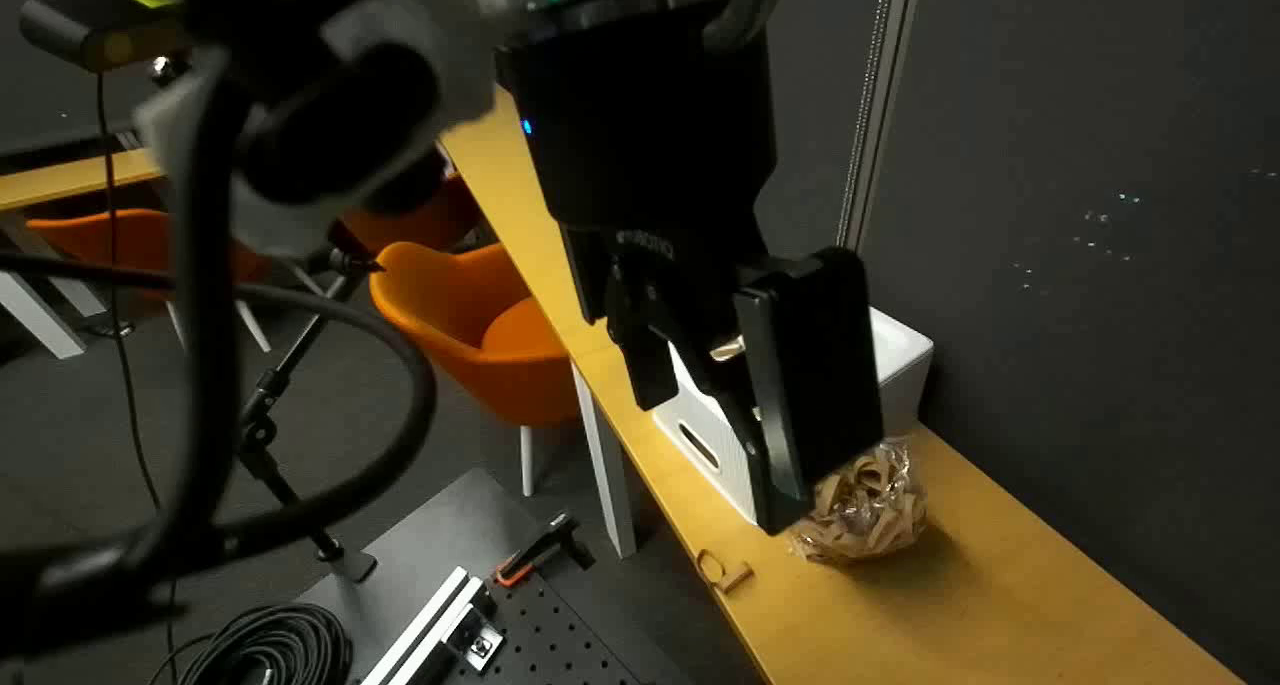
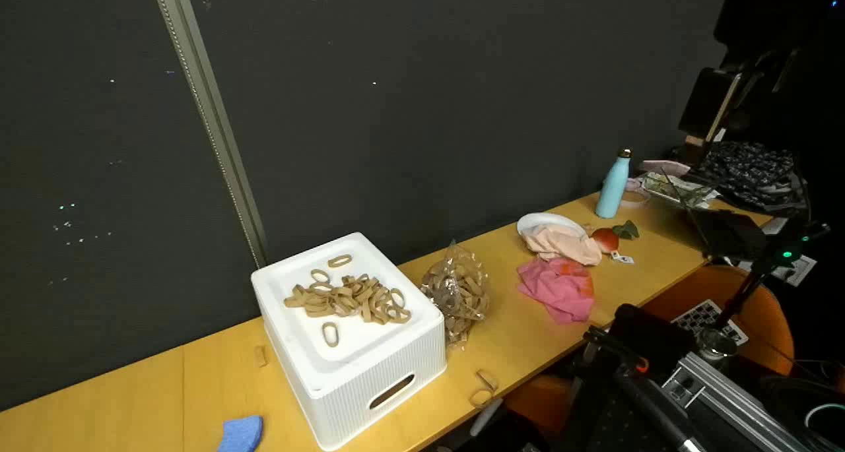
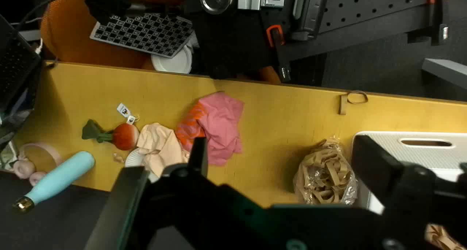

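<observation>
Box (image 2: 350,406) ribbed plastic; bag (image 3: 325,174) crinkled, glossy plastic; tabletop (image 3: 273,144) smooth wood; cloth (image 3: 223,121) matt; bottle cap (image 3: 23,204) shiny, metallic.

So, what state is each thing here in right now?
Claw: open, holding nothing
White box: topped with loose bands
Plastic bag: crinkled, stuffed with bands; fastening unclear
Pink cloth: crumpled
Peach cloth: crumpled, partly covering plate
Blue bottle: upright, capped
Black cable: coiled

in an exterior view we see bands (image 2: 360,298) on a box (image 2: 370,352), then rightwards a bag (image 2: 459,290), cloths (image 2: 558,290), a bottle (image 2: 612,189)
</observation>
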{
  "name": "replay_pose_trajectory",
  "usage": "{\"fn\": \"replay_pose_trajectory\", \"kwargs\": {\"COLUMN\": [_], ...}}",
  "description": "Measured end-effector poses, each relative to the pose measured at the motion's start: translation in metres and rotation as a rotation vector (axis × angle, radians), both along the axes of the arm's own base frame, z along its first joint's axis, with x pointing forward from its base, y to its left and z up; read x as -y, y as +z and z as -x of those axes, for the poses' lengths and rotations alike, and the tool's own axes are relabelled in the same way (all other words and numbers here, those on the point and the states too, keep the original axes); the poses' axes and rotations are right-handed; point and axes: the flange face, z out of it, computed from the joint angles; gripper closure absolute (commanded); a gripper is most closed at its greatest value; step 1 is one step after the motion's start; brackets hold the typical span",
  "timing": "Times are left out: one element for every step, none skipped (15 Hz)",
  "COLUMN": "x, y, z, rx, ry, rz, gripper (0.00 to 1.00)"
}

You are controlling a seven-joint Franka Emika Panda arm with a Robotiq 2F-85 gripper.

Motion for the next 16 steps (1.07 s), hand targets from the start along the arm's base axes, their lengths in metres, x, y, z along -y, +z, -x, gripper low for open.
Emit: {"fn": "replay_pose_trajectory", "kwargs": {"x": [0.0,0.0,0.0,0.0,0.0,0.0,-0.001,-0.003,-0.006,-0.01,-0.017,-0.023,-0.03,-0.035,-0.04,-0.045], "y": [0.0,0.0,0.0,0.0,0.0,0.0,-0.001,0.0,0.0,-0.001,-0.004,-0.008,-0.014,-0.021,-0.029,-0.036], "z": [0.0,0.0,0.0,0.0,0.0,0.0,-0.001,-0.004,-0.011,-0.022,-0.035,-0.049,-0.066,-0.082,-0.099,-0.115], "rx": [0.0,0.001,0.001,0.001,0.001,0.0,0.003,0.02,0.048,0.08,0.111,0.138,0.161,0.178,0.188,0.192], "ry": [0.0,0.0,0.0,0.0,0.0,0.001,0.004,0.015,0.032,0.057,0.088,0.12,0.152,0.182,0.216,0.248], "rz": [0.0,0.0,0.0,0.0,0.0,0.0,0.0,0.001,0.005,0.008,0.01,0.011,0.014,0.017,0.02,0.018], "gripper": [0.0,0.0,0.0,0.0,0.0,0.0,0.0,0.0,0.0,0.0,0.0,0.0,0.0,0.0,0.0,0.0]}}
